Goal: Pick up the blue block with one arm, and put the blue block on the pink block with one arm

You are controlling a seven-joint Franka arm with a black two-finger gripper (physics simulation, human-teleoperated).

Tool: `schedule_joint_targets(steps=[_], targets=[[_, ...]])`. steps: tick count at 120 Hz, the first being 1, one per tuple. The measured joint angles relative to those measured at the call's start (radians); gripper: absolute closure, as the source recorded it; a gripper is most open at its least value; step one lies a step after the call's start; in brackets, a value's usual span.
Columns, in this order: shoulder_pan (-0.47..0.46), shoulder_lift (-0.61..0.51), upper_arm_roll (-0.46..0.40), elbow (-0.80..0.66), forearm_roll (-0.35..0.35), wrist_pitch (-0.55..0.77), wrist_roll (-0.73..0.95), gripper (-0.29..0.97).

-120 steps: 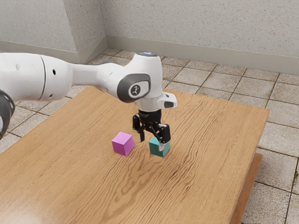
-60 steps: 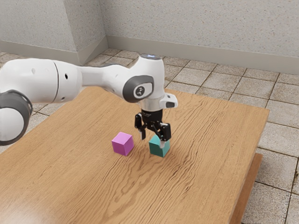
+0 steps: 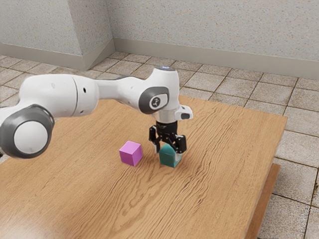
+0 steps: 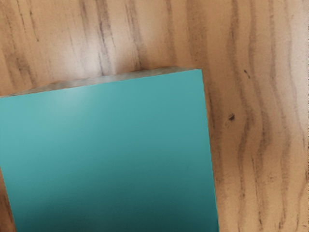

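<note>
Exterior view: your claw [image 3: 169, 148] stands open, jaws spread wide and lowered to either side of the teal block [image 3: 169, 159] (the task calls it blue). You can't confirm contact on either face from here. The block sits on the desk [image 3: 224, 149], near its middle. The pink block [image 3: 131, 153] lies near it at 9 o'clock, with a gap between them. Wrist view: the teal block is directly under the hand, with desk wood grain bordering two of its edges.

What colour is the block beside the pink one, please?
Teal: this small cube shows best in wrist view.
</note>
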Motion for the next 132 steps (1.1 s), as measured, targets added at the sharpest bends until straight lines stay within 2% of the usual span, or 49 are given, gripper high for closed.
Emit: schedule_joint_targets(steps=[15, 36, 48, 96, 107, 132], targets=[[-0.003, 0.015, 0.000, 0.021, 0.001, -0.002, 0.000, 0.03], [-0.004, 0.029, 0.003, 0.040, 0.005, -0.007, 0.000, 0.20], [-0.003, 0.042, 0.003, 0.050, 0.013, -0.009, 0.000, 0.26], [-0.005, 0.083, -0.003, 0.092, 0.019, -0.008, -0.002, 0.31], [0.002, 0.071, -0.003, 0.081, 0.021, -0.014, -0.002, 0.36], [0.051, -0.004, -0.024, 0.021, 0.025, -0.028, 0.004, 0.35]])
